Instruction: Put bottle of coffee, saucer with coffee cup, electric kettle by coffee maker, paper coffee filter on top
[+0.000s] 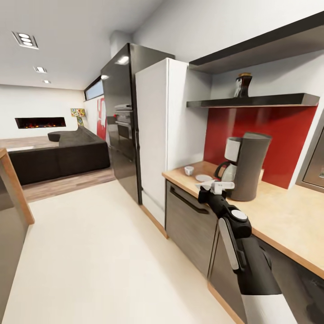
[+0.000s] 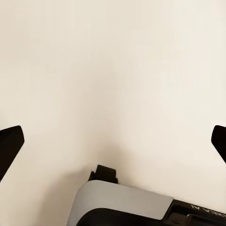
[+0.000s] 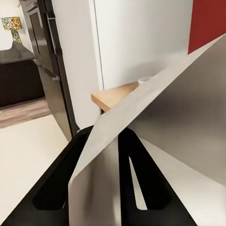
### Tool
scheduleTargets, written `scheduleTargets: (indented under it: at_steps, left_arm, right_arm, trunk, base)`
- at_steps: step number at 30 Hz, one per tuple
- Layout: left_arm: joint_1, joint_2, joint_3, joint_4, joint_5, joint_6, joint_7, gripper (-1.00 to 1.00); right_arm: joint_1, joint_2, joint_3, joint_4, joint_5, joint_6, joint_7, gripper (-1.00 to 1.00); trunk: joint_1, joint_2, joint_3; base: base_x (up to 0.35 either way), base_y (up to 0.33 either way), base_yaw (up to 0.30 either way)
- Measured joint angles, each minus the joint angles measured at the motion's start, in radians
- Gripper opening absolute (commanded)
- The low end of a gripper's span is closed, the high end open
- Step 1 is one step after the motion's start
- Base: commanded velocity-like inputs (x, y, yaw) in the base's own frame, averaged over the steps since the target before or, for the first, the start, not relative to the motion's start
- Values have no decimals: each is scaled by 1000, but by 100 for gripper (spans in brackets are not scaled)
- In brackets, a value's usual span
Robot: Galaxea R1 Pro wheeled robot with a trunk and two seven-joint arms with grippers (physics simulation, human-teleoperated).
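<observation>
Right now, at nine o'clock in the head view, a dark sofa (image 1: 58,155) sits before a lit wall fireplace (image 1: 39,122). Moving right, a tall black fridge (image 1: 123,121) and a white cabinet (image 1: 164,130) stand before the long light-wood surface (image 1: 288,220). On it, a tiny white espresso cup (image 1: 189,170) and a small round white saucer (image 1: 203,177) sit apart. Just right, the right claw (image 1: 215,185) pinches the white folded paper coffee filter (image 3: 155,136), close to the tall black-and-silver coffee maker (image 1: 246,166). At one o'clock, a small dark jar of coffee (image 1: 243,85) stands on the thin black wall shelf (image 1: 256,101). The left claw (image 2: 113,141) hangs spread wide over pale cream floor (image 2: 113,70).
</observation>
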Motion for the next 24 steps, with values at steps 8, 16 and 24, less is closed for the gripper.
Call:
scheduleTargets:
  at_steps: [8,16,24]
  left_arm:
    - [0,0,0,0,0,0,0,100]
    - [0,0,0,0,0,0,0,100]
    - [0,0,0,1,0,0,0,100]
  right_arm:
    - [0,0,0,0,0,0,0,-100]
    - [0,0,0,0,0,0,0,-100]
    - [0,0,1,0,0,0,0,-100]
  trunk:
    - [0,0,0]
    - [0,0,0]
    - [0,0,0]
  base:
    - [300,220,0]
    - [300,220,-2]
    - [261,195,-126]
